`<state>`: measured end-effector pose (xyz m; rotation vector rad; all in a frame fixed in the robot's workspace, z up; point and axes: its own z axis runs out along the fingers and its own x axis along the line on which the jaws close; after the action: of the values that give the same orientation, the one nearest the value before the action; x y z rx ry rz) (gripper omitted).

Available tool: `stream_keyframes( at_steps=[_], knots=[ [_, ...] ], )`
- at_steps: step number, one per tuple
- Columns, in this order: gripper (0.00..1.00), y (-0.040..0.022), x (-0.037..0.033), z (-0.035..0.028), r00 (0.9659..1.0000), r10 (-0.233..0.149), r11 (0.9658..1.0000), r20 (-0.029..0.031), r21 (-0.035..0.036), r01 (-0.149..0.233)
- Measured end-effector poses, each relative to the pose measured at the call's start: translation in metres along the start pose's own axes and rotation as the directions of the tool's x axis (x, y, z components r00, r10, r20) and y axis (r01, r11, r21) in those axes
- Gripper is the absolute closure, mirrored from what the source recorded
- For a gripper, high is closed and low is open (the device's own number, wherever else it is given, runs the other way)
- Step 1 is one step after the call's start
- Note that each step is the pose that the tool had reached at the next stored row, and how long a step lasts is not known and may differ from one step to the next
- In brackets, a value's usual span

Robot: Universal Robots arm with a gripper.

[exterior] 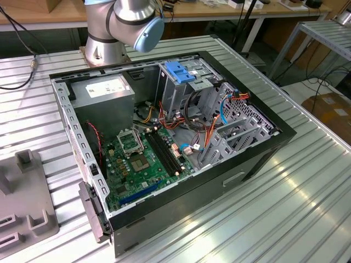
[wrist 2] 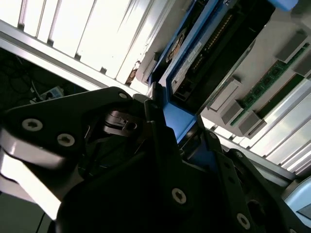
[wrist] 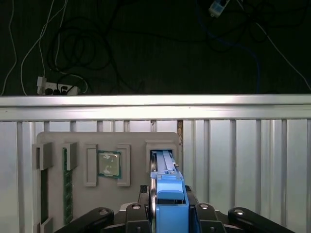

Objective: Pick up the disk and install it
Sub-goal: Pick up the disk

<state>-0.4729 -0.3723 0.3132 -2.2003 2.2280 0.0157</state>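
Claw (wrist: 170, 206) clamped on the disk (wrist: 164, 162): in the first wrist view its black fingers close on either side of the blue carrier rail. The disk stands on edge at a slot of the grey tray (wrist: 131, 141) on the ribbed metal counter (wrist: 252, 160). The disk's pale label (wrist 2: 187, 60) carries print that cannot be made out. Other tray pockets hold a processor chip (wrist: 109, 164) and a memory stick (wrist: 67, 187). The open computer case (exterior: 258, 159) holds a green motherboard (exterior: 142, 159), with the tray at the exterior view's left.
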Motion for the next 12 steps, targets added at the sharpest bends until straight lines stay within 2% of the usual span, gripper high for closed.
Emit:
stream_keyframes(
  at_steps=[2, 10, 12],
  knots=[
    [0.63, 0.0000, -0.0001, -0.0078, 1.0000, 0.000, 1.0000, 0.0000, -0.0001, 0.000],
    [0.63, 0.0000, -0.0005, -0.0315, 1.0000, 0.000, 1.0000, 0.0000, -0.0001, 0.000],
    [0.63, 0.0000, -0.0006, -0.0398, 1.0000, 0.000, 1.0000, 0.0001, 0.0000, 0.000]
  ],
)
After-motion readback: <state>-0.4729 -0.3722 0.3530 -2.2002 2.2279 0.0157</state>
